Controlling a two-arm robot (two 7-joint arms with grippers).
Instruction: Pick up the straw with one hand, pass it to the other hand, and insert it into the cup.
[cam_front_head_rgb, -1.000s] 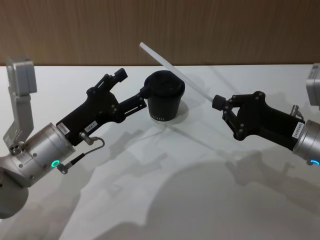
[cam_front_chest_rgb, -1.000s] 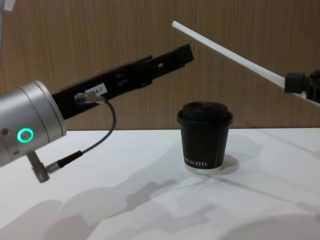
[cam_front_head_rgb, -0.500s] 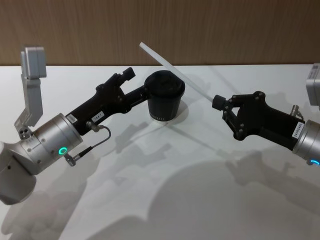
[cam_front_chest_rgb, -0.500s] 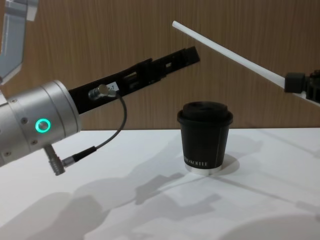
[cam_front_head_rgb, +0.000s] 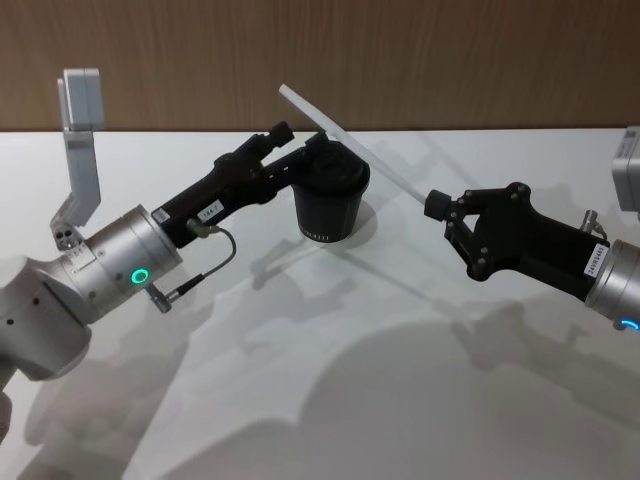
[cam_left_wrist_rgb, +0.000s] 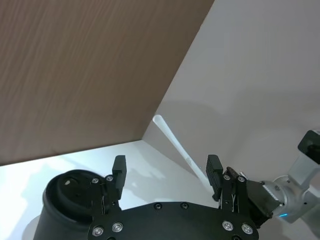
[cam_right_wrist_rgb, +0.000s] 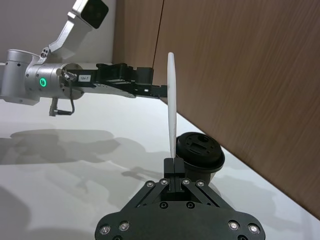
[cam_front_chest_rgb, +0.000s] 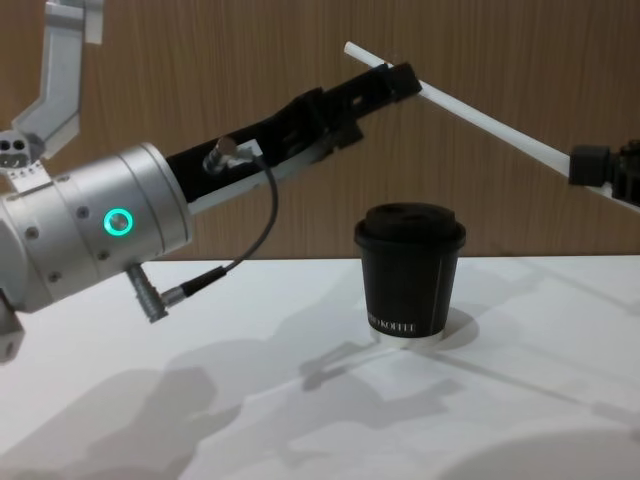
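Where the white matte tabletop (cam_front_head_rgb: 330, 400) lies nearest the robot, it carries soft grey shadows of both arms. The long black left gripper (cam_front_head_rgb: 298, 140) extends from a silver cylindrical wrist (cam_front_head_rgb: 110, 265) with a lit green ring light (cam_front_head_rgb: 140, 277). Its fingers (cam_left_wrist_rgb: 119, 170) stand apart. The long, thin white plastic straw (cam_left_wrist_rgb: 172, 142) passes just beyond their tips, closer to one finger; contact cannot be determined. The black blocky right gripper (cam_front_head_rgb: 437, 204) is clamped on one end of the straw. The straw runs straight out from that gripper's fingertips and rises to the left gripper, with its free end just past the left gripper's tips. Below the left gripper's tips, and lower than both grippers, the small black paper cup (cam_front_chest_rgb: 408, 280) with a black domed lid stands upright on the tabletop, apart from the straw. Beyond both grippers, a brown wood-grain wall panel (cam_front_head_rgb: 450, 60) closes the room and meets a plain grey wall (cam_right_wrist_rgb: 50, 20) at a corner.

Markings: a white label (cam_right_wrist_rgb: 85, 78) on the left gripper and a second white label (cam_front_head_rgb: 593, 262) on the right gripper bear dark characters too small to read. White lettering (cam_front_chest_rgb: 404, 322) near the cup base is not fully legible.
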